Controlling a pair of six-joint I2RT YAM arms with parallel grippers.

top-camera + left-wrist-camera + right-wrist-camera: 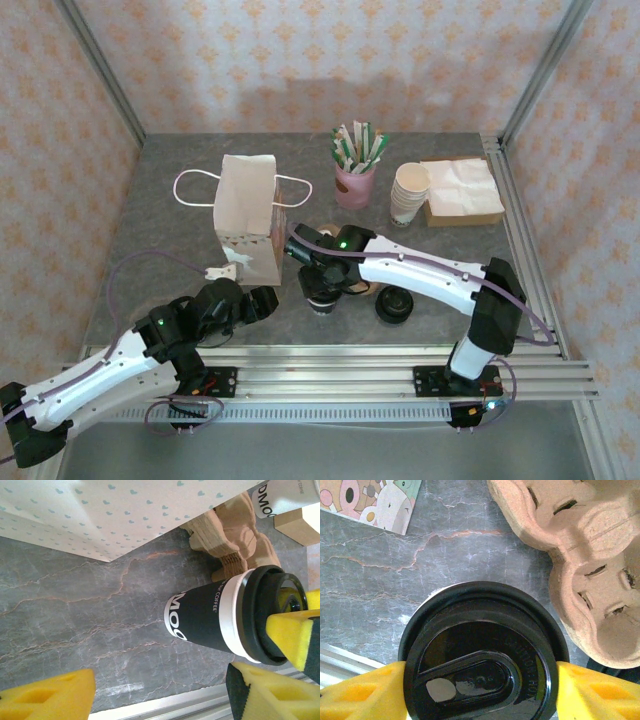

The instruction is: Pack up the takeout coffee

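Grey marbled tabletop inside pink patterned walls, silver aluminium posts at the corners, even light.

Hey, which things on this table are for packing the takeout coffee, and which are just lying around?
For the job: takeout coffee, second takeout coffee, pulp cup carrier, paper bag.
Lying about: stack of white paper cups, pink cup of wrapped sticks, box of napkins.

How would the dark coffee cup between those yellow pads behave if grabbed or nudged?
The takeout coffee stands tall on a small base, so a sideways nudge would probably tip it. Its lid looks glossy, so it may be slippery, and a pinch there might pop it off. Whether it is full, hence heavy, is hidden.
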